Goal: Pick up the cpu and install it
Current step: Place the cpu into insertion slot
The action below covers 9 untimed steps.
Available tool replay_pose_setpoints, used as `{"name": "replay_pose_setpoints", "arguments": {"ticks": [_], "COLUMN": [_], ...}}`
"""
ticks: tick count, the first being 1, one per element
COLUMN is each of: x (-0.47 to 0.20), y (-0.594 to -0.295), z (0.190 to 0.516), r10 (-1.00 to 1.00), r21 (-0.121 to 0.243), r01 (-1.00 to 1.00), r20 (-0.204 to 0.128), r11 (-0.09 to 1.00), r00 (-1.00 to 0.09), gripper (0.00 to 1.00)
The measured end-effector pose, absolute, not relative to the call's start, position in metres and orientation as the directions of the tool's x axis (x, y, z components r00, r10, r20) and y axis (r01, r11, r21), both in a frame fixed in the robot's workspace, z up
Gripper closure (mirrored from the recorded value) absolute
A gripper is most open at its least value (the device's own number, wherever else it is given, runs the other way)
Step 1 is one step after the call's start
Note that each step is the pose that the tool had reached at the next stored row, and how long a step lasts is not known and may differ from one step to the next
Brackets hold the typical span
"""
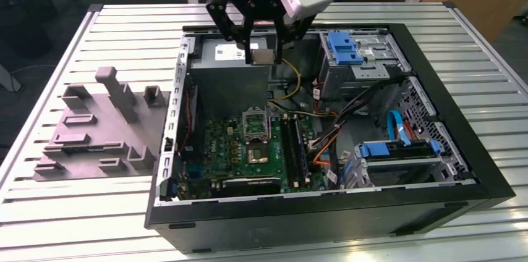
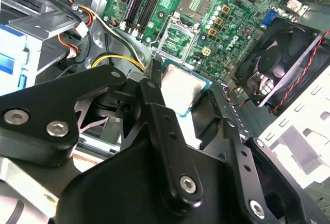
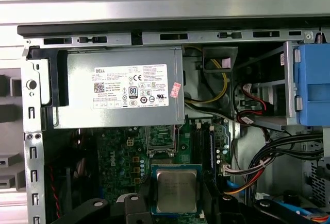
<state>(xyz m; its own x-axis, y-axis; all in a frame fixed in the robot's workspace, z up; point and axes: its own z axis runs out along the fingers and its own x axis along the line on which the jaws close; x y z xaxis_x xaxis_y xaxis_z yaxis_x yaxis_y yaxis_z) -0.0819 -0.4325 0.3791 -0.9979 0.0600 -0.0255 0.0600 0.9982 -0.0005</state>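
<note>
My gripper (image 1: 264,57) hangs over the open computer case (image 1: 429,83), above the grey power supply, shut on the cpu (image 1: 264,56). The cpu (image 2: 181,86) is a small square chip with a pale silver top and a green rim, pinched at two opposite edges by the black fingers (image 2: 154,87). In the first wrist view the cpu (image 3: 176,189) is level, with the motherboard beneath it. The open socket frame (image 1: 255,123) lies on the green motherboard (image 1: 222,151), lower than the gripper and nearer the exterior camera. In the second wrist view that socket frame (image 2: 178,42) is just beyond the chip.
Power supply (image 3: 118,92) fills the case's rear corner. Memory sticks (image 1: 295,146) stand beside the socket. Blue drive cages (image 1: 342,49) and loose cables (image 1: 338,123) crowd the exterior view's right. A black fan (image 2: 281,62) sits at the case wall. A grey fixture block (image 1: 99,129) lies on the table.
</note>
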Motion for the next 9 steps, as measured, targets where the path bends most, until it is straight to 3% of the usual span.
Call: {"name": "replay_pose_setpoints", "arguments": {"ticks": [9], "x": [-0.0823], "y": [-0.4360], "z": [0.3772], "r10": [0.059], "r21": [-0.001], "r01": [0.059], "r20": [-0.026], "r11": [0.998], "r00": [-0.998], "gripper": [0.53]}}
